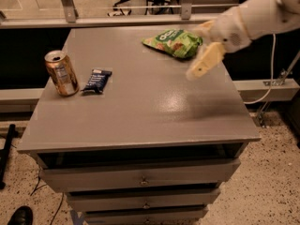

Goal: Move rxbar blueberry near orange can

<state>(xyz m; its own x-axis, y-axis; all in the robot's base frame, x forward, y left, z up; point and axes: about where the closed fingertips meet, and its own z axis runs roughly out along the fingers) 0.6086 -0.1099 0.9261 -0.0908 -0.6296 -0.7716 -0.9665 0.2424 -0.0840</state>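
The rxbar blueberry (97,80), a small dark navy wrapper with white lettering, lies flat on the grey table (140,107) at the left. The orange can (61,72) stands upright just left of the bar, a small gap between them. My gripper (202,64) is in the air over the right side of the table, far to the right of the bar and the can, and holds nothing. It hangs just below and right of the green chip bag.
A green chip bag (173,42) lies at the back right of the table. Drawers (140,177) sit under the tabletop. A rail runs behind the table. A cable hangs at the far right by the floor.
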